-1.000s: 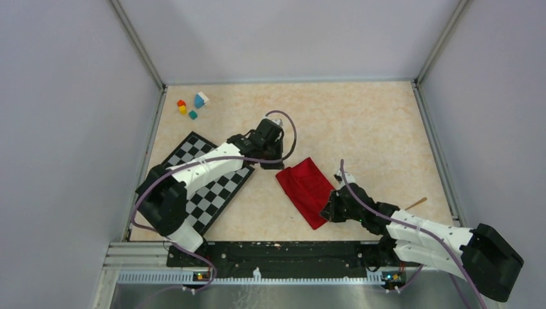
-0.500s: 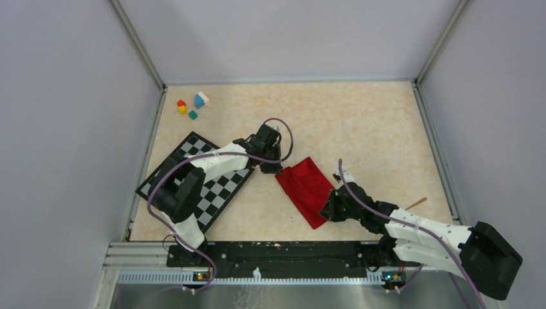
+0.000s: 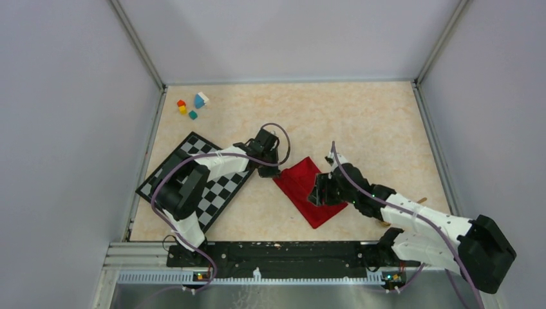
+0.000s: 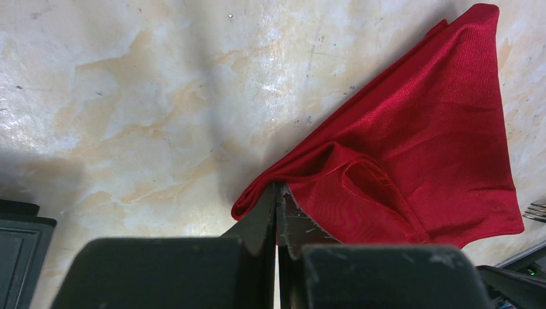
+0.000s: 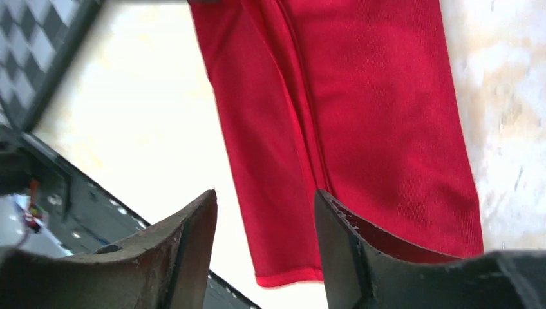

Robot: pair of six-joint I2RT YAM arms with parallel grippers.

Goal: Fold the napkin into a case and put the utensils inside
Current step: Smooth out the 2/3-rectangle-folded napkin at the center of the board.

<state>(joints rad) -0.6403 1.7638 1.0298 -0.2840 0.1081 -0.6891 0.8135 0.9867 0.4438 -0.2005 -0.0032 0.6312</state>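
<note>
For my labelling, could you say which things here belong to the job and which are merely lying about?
Job: red napkin, pinched by the left gripper; fork, tines just showing; right gripper, open above.
Lying about: checkered mat; coloured blocks.

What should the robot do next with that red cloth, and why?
Probably the left hand should lift its pinched corner slightly, to open the fold. It is shut on a corner of the napkin, where the top layer puckers, while the right hand hangs open above the cloth, holding nothing.
</note>
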